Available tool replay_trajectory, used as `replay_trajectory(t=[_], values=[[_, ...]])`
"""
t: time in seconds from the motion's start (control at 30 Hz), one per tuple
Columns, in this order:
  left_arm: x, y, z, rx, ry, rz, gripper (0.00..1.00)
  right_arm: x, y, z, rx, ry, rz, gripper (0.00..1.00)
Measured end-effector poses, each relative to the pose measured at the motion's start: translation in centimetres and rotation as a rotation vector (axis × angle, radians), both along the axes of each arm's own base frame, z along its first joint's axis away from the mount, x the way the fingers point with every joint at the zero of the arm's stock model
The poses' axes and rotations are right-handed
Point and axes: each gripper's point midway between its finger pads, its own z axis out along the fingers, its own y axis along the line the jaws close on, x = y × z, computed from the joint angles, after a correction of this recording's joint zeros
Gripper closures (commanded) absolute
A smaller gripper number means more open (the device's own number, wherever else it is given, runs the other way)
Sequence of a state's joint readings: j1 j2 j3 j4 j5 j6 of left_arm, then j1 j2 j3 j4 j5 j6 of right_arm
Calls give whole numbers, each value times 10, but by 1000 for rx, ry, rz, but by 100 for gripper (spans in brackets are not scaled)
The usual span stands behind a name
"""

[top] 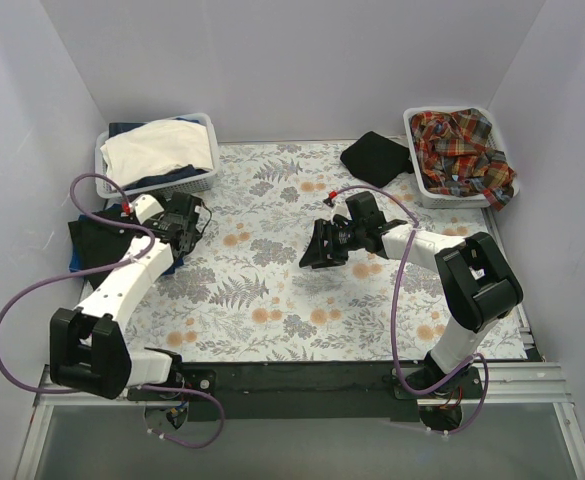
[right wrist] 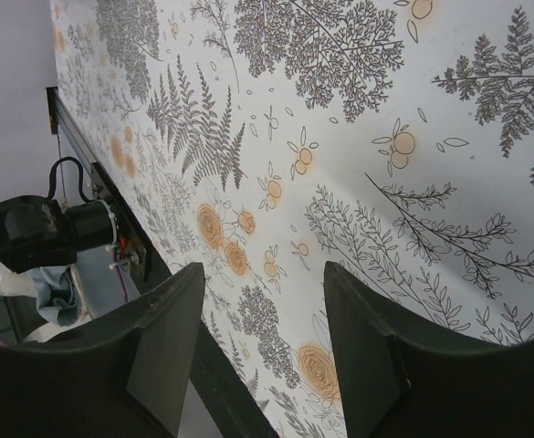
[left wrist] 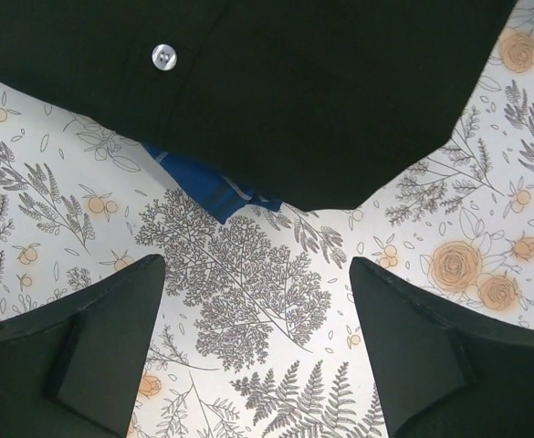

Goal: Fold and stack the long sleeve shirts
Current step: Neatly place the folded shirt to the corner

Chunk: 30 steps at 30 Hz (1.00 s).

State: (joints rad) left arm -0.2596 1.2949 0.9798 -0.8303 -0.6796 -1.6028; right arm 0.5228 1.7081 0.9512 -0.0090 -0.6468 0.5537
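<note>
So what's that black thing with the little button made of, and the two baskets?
The black shirt looks like soft, matte woven cloth; it lies limp and flat. Its button looks like glossy plastic, maybe shell: pale with a gleam. The left basket and right basket look like white plastic, going by their latticed walls.

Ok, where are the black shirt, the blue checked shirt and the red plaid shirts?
black shirt [left wrist: 321,100]: left wrist view, middle of the visible cloth.
blue checked shirt [left wrist: 207,185]: left wrist view, corner showing from under the black one.
red plaid shirts [top: 459,148]: top view, middle of the heap.
</note>
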Motion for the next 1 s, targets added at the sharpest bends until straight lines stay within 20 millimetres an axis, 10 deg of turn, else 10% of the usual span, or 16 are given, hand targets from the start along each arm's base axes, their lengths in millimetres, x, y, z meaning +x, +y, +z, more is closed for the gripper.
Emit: replay_trajectory(t=[0.27,1.0], values=[[2,12,-31,9,74,58,16,-1,1,2,11,-1,8,37],[-33,160,-71,-96,136,456,16,-1,2,3,17,-3,14,37]])
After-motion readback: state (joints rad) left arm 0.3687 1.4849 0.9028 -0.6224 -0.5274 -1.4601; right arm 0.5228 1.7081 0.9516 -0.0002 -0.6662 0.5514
